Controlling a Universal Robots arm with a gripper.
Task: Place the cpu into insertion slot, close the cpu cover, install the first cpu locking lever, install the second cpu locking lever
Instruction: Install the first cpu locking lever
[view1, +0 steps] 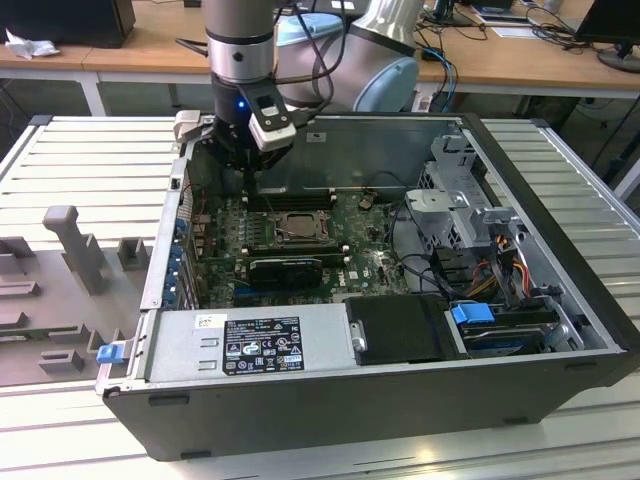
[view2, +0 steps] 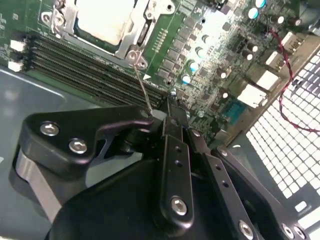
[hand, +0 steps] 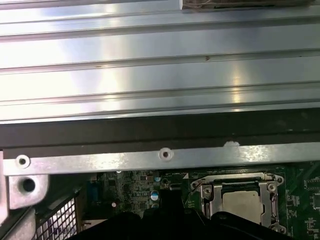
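The cpu lies in the insertion slot, its pale square face showing through the window of the cpu cover, which lies flat over it. A thin wire locking lever rises from the socket's corner up to my gripper. The black fingers look closed together on the lever's end. In the exterior view the gripper hangs inside the open computer case, just beyond the socket's rear corner on that view's left. The green motherboard lies around the socket.
Long black memory slots run beside the socket. A perforated case panel and a red wire are close to the gripper. A drive cage and a power supply fill the case's right and front. Ribbed metal table.
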